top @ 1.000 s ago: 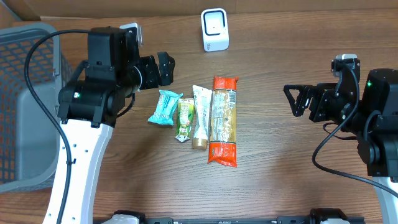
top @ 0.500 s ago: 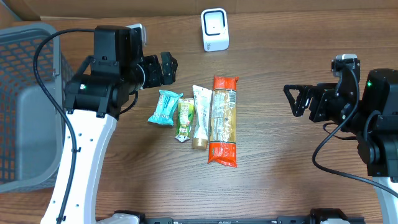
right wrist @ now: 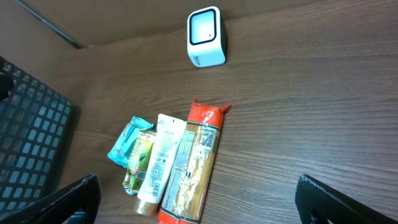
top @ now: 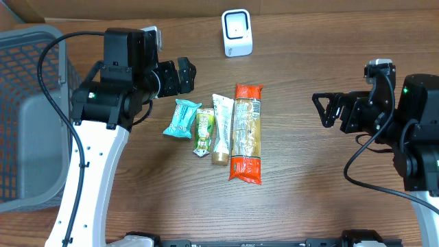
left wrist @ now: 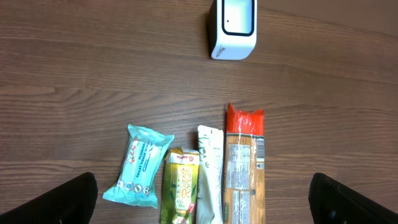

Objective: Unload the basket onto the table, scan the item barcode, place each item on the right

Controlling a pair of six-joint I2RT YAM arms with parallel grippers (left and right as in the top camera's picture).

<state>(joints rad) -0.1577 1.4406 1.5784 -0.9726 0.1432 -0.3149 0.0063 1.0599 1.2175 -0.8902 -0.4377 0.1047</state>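
Pasta bag, white tube, green sachet and teal pack lie side by side mid-bench. Scanner stands beyond them, apart. Left fingers spread wide, empty, near teal pack; right fingers spread wide, empty, well apart.

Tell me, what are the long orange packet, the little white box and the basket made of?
Long orange packet: probably thin glossy plastic film; its clear middle shows the contents. Little white box: smooth hard plastic, it seems. Basket: grey plastic, judging by its moulded grid.
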